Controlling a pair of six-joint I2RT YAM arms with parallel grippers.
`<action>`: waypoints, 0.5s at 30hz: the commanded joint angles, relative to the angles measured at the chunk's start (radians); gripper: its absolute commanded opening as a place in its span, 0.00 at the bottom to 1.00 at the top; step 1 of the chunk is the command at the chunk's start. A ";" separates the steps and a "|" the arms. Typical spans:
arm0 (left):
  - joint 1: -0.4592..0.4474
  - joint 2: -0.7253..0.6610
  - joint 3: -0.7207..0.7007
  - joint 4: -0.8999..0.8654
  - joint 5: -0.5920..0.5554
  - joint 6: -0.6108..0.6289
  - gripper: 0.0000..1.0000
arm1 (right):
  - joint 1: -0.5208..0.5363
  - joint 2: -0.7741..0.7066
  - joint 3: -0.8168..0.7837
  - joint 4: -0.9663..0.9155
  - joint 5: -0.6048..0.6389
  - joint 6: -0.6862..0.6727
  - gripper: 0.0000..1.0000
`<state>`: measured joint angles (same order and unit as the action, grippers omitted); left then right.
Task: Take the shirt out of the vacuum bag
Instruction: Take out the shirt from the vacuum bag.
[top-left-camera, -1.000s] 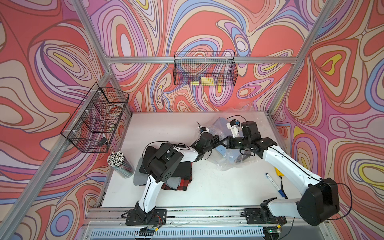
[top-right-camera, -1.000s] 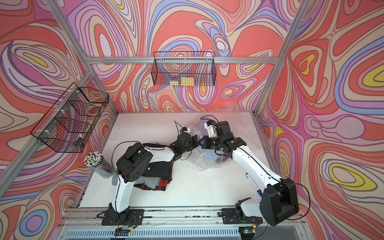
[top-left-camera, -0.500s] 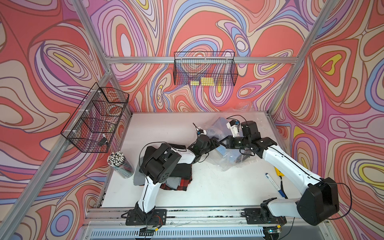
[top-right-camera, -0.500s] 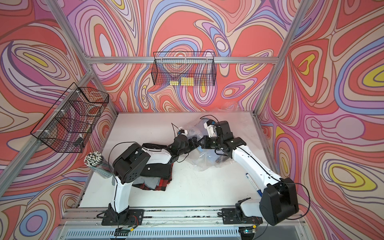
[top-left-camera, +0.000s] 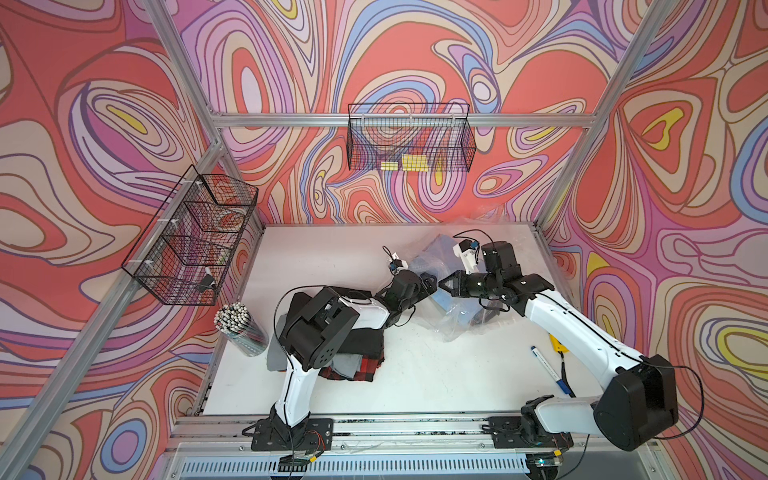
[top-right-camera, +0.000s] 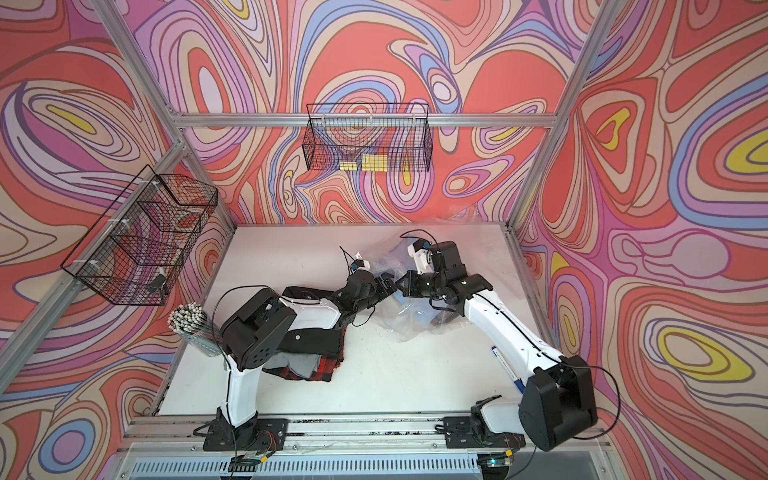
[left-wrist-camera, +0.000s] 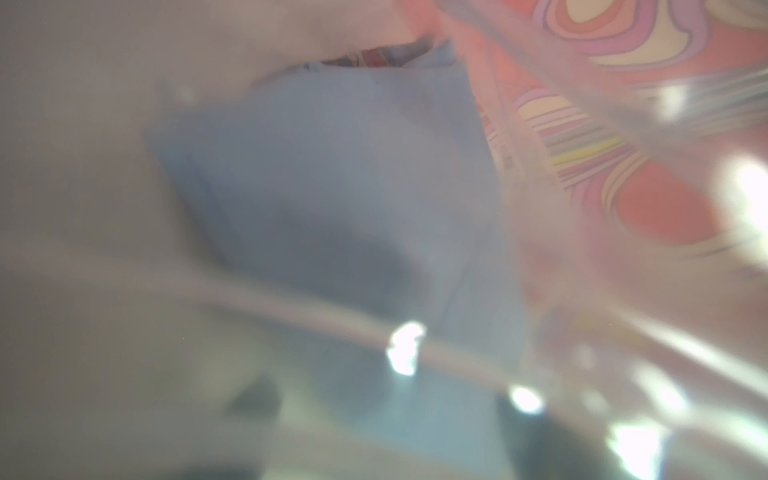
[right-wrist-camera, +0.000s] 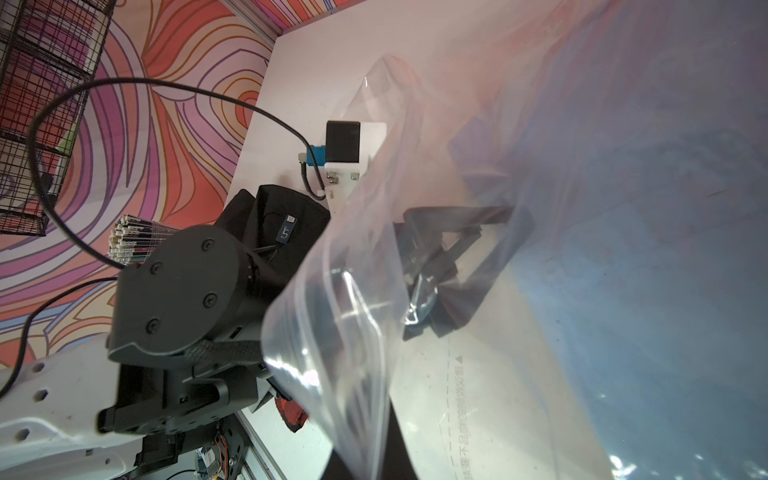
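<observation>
The left arm rose from its base at lower left in both top views, bent sharply at the elbow and stretched low towards the upper right. Its left gripper (top-left-camera: 428, 286) was spread wide under the film of the clear, crinkly plastic vacuum bag (top-left-camera: 455, 322), which lay right of centre on the white table (top-left-camera: 332, 257). The right arm reached in from the lower right, and the right gripper (top-left-camera: 444, 286) was pinched closed on the bag's edge. The folded light-blue shirt (left-wrist-camera: 332, 187) lay inside the bag.
</observation>
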<state>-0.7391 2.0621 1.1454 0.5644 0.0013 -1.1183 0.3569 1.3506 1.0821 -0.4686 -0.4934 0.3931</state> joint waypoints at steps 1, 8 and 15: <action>-0.003 0.038 0.022 -0.026 -0.020 0.020 0.84 | 0.008 0.006 0.033 0.008 -0.002 -0.011 0.00; -0.003 0.064 0.092 -0.076 0.004 0.051 0.76 | 0.008 0.012 0.033 0.013 -0.007 -0.007 0.00; -0.003 0.075 0.106 -0.085 0.007 0.076 0.55 | 0.007 0.003 0.041 -0.002 0.001 -0.013 0.00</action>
<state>-0.7395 2.1155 1.2358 0.5045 -0.0010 -1.0714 0.3569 1.3579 1.0939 -0.4763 -0.4900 0.3931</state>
